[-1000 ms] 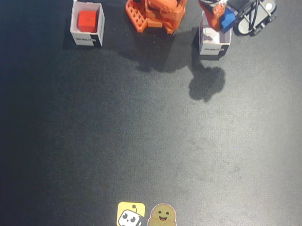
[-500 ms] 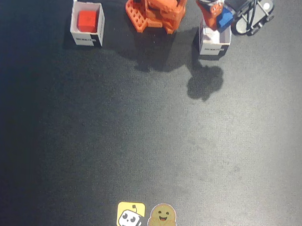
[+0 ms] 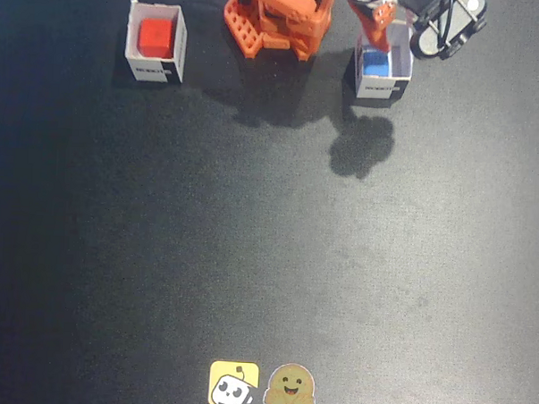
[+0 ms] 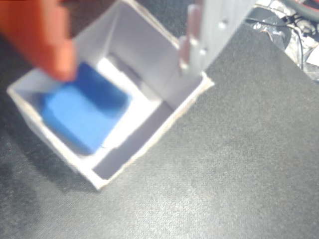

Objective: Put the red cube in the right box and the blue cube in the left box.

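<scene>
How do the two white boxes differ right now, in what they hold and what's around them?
The box on the left of the fixed view holds the red cube; the box on the right holds the blue cube. The left box stands clear of the arm, while the gripper hangs over the right box's far edge, open. Both are square, white, with a black strip.

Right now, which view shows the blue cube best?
The wrist view: the blue cube shows left of centre, lying inside its white box, free of the open claw. The fixed view shows it only as a small blue patch in that box.
</scene>
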Tool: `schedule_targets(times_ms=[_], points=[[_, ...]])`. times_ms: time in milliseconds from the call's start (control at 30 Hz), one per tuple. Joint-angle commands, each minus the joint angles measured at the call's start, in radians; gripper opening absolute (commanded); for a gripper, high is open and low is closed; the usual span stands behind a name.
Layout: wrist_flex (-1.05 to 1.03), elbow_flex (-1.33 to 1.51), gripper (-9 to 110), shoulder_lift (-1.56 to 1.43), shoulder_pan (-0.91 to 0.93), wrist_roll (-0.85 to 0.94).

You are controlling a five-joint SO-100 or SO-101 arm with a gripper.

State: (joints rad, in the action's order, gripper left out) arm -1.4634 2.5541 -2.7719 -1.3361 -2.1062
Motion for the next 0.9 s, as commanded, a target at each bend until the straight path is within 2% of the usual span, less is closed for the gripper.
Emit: schedule_targets(times_ms=[0, 367, 567, 867], points=[[0.005, -0.006, 8, -0.008, 0.038, 0.021], [0.051, -0.115, 4, 0.130, 0.097, 0.031], [0.063, -0.199, 3, 0.249, 0.212, 0.126], [0.137, -0.265, 2, 0.408, 0.362, 0.149]])
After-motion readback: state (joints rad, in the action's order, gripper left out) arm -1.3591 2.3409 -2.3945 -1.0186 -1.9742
